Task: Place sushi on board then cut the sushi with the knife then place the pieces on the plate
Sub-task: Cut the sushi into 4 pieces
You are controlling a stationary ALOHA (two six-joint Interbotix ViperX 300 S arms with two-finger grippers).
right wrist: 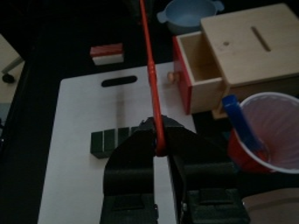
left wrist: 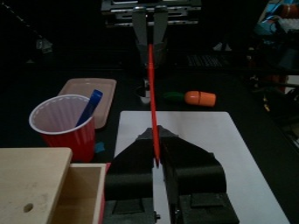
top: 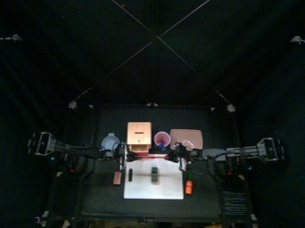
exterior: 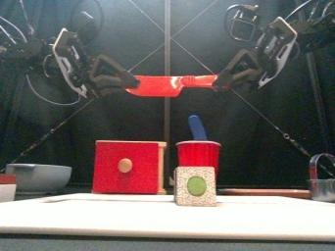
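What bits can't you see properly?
- Red toy knife: front view, both ends hidden inside the jaws.
- Dark green sushi roll: right wrist view, partly behind the right gripper.
- Flat pink tray: left wrist view, partly behind the red cup.

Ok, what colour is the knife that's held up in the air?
Red. The knife shows best in the front view.

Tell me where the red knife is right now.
In the front view the red knife hangs in mid-air above the red cup, gripped between the left gripper and the right gripper.
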